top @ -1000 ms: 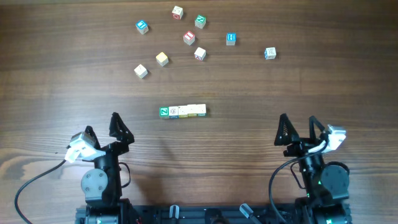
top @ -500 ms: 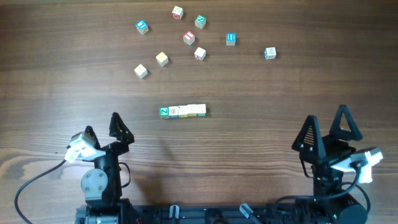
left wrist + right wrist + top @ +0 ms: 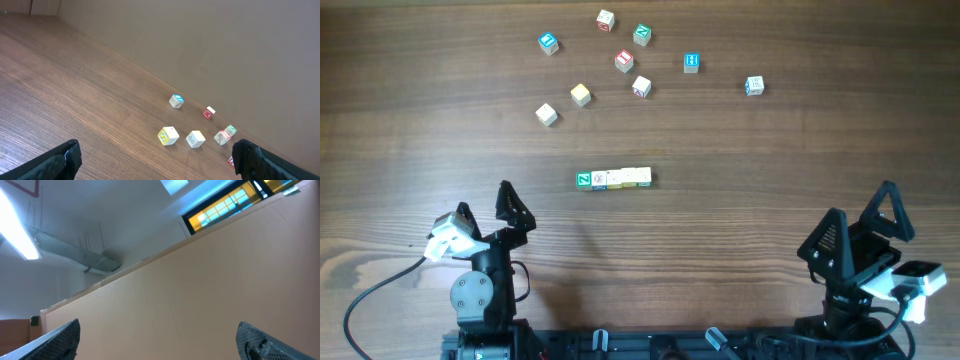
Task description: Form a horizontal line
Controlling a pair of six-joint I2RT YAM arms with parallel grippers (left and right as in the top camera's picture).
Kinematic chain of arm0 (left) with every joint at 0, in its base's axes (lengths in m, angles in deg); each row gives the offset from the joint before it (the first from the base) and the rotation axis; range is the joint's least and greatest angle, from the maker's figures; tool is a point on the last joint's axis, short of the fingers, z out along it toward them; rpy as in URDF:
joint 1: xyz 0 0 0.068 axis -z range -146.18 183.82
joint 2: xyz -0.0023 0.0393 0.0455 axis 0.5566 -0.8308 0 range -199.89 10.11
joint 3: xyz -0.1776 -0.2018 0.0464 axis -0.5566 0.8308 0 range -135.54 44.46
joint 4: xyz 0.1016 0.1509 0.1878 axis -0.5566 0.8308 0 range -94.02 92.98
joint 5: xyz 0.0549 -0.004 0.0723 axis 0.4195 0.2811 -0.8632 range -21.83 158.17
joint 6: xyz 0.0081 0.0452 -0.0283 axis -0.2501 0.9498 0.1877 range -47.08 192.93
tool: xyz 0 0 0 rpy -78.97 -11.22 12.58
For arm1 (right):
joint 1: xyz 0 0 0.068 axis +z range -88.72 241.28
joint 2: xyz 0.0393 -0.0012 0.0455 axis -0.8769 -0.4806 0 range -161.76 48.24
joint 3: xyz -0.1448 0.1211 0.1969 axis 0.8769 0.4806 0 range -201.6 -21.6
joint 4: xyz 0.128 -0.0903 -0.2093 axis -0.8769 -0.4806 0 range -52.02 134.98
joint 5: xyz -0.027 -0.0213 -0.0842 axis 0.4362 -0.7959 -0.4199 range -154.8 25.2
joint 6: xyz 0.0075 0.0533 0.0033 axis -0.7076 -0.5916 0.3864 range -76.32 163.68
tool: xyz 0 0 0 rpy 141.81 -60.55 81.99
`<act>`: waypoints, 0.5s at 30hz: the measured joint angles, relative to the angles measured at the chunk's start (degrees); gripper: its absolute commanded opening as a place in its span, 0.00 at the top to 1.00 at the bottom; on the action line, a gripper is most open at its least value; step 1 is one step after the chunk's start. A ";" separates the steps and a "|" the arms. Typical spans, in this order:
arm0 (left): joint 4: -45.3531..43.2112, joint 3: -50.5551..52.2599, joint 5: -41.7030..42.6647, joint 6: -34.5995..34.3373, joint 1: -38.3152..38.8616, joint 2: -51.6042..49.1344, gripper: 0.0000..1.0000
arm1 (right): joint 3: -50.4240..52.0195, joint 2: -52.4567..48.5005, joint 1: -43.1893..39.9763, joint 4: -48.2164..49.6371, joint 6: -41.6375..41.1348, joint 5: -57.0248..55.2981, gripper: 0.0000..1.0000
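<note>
The horizontal line [image 3: 613, 179] is a straight row of small letter cubes in the middle of the table: a green-faced one at the left, then a blue-white one, then yellow-cream ones. My left gripper [image 3: 483, 203] is open and empty at the near left, well short of the row. My right gripper [image 3: 860, 222] is open and empty at the near right corner, tilted up; its wrist view shows only wall and ceiling. The row does not show in either wrist view.
Several loose cubes lie scattered at the far side: a blue one [image 3: 549, 42], a cream one [image 3: 546, 114], a yellow one [image 3: 580, 95], a green one [image 3: 642, 34], a blue one [image 3: 753, 86]. Some also show in the left wrist view [image 3: 168, 135].
My right arm has drawn back toward the near right corner and tilted its gripper upward. The left arm and all cubes have not moved.
</note>
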 measured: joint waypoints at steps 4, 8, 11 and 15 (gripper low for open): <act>0.00 0.00 -0.02 0.02 0.00 0.00 0.00 | -0.11 0.13 0.00 -11.82 0.00 0.02 0.00; 0.00 0.00 0.00 0.02 0.00 0.00 0.00 | -0.13 0.09 0.00 -29.09 0.00 0.02 0.00; 0.00 0.00 -0.02 0.02 0.00 0.00 0.00 | 0.00 0.07 0.00 -38.86 0.00 0.02 0.00; 0.00 0.00 -0.02 0.02 0.00 0.00 0.00 | 0.02 0.04 0.00 -46.21 0.00 0.04 0.00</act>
